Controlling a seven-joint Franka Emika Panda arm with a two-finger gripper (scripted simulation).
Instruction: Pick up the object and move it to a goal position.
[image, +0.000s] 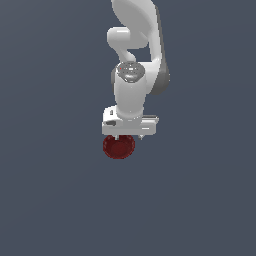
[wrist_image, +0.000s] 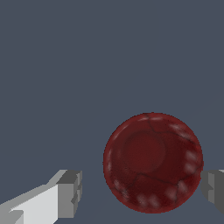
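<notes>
The object (image: 119, 146) is a small dark red roundish thing with a bumpy, cracked surface, lying on the plain grey ground. In the exterior view it sits directly under the white arm's hand. My gripper (image: 129, 137) points down over it, and only the short tips of the fingers show below the hand. In the wrist view the object (wrist_image: 153, 162) lies between the two grey fingertips of my gripper (wrist_image: 142, 192). One fingertip (wrist_image: 70, 192) stands well apart from it, the other (wrist_image: 214, 190) is close beside it. The jaws are open and hold nothing.
The ground is a uniform dark grey-blue surface with no other objects, edges or markers in either view. The white arm (image: 132, 75) rises behind the gripper toward the top of the exterior view.
</notes>
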